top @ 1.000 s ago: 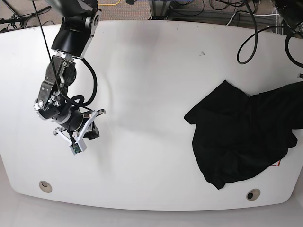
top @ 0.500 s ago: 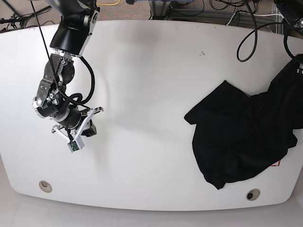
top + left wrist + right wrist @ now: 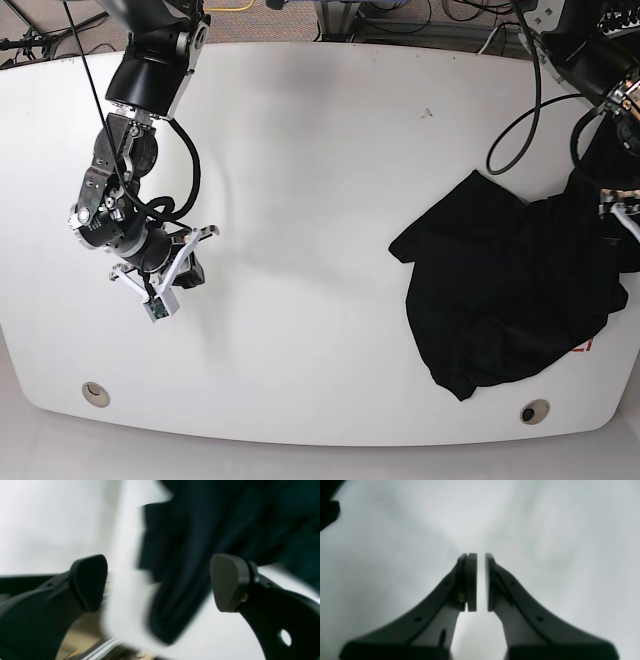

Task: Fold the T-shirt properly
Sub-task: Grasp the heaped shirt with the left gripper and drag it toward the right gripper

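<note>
One garment to deal with: the T-shirt [image 3: 510, 300] lies crumpled in a black heap at the table's [image 3: 320, 130] edge on my left-arm side, nowhere near flat. I judge it light, limp and floppy, so it will sag from any single pinch; I would take hold at a hem or shoulder edge, not mid-bunch. My left gripper [image 3: 160, 582] hovers over a fold of the cloth with its pads spread wide, nothing between them, though that view is blurred. My right gripper [image 3: 480, 582] hangs over bare table well apart from the shirt, pads nearly pressed together and empty.
</note>
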`<state>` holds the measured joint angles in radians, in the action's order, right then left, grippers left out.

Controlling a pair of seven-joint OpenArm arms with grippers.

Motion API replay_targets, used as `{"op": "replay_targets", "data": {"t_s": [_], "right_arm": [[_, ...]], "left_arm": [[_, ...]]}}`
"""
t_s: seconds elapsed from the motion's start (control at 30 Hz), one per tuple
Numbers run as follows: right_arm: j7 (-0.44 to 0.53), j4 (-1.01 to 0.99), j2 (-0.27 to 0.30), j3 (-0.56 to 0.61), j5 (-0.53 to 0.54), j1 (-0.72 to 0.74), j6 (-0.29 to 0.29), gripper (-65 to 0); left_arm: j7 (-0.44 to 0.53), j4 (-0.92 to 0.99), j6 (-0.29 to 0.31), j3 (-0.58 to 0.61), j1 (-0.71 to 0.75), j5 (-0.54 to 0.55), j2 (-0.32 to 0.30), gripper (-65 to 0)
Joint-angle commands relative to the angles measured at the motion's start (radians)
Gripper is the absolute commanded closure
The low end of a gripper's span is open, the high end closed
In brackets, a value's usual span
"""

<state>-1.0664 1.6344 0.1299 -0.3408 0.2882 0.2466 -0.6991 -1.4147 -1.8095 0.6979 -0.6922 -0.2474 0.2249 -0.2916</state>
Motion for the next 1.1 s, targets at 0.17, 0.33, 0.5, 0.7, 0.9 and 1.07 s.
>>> {"op": "replay_targets", "data": {"t_s": [0.17,0.33,0.5,0.7,0.9,1.07], "right_arm": [[0.024,0.020,0.007,-0.005,0.013,0.023,0.001,-5.7],[0.024,0.020,0.007,-0.010,0.013,0.020,0.001,-5.7],[0.024,0.020,0.011,-0.010,0.013,0.006,0.001,-5.7],[0.024,0.054,0.009,-0.010,0.012,-0.011,0.001,-5.7],[0.024,0.085,0.009,-0.010,0.012,-0.026,0.001,-5.7],[0.024,0.085,0.011,-0.011,0.012,-0.039,0.001,-5.7]], "left_arm": [[0.151,0.142,0.000,0.084,-0.079,0.011,0.065,-60.6],[0.246,0.273,0.000,0.164,-0.108,0.012,0.084,-60.6],[0.355,0.426,0.000,0.222,-0.151,0.012,0.104,-60.6],[0.481,0.586,0.000,0.234,-0.195,0.011,0.111,-60.6],[0.590,0.722,-0.062,0.277,-0.227,0.011,0.108,-60.6],[0.690,0.761,-0.113,0.366,-0.226,0.011,0.082,-60.6]]}}
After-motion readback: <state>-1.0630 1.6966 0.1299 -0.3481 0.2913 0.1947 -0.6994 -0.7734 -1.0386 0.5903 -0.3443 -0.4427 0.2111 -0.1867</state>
